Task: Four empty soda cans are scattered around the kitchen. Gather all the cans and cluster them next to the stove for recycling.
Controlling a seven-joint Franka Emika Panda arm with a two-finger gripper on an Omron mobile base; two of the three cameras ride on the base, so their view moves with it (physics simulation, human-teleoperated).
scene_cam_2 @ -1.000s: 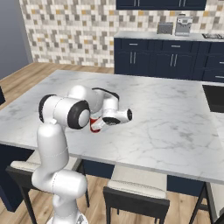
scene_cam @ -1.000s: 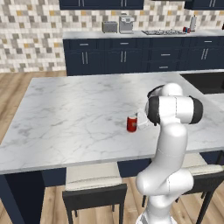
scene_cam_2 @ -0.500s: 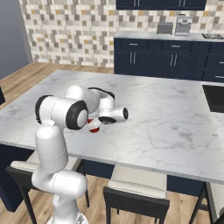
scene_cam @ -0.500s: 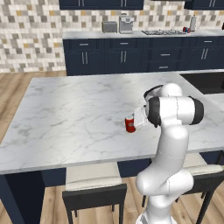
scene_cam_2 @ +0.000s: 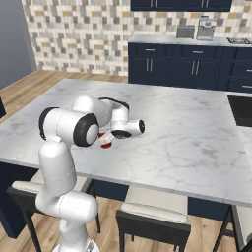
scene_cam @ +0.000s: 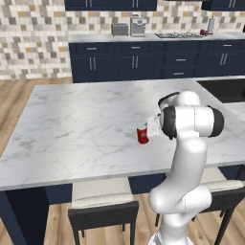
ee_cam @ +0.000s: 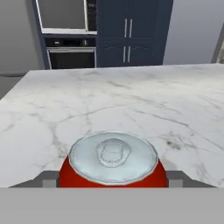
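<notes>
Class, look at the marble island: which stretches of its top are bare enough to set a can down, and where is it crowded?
The island top is bare from the red can to its left edge, and from the can back toward the navy cabinets. It is crowded only near the front edge, where the claw brackets the can and the arm hangs over. On the right, the dark recess borders the marble.

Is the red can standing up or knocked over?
Standing up. The can sits on the counter with its silver top facing up in the hand view, and looks upright in the left base view.

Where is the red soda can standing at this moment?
The red soda can stands upright on the marble island counter near its front edge, between the gripper fingers, close to the arm.
</notes>
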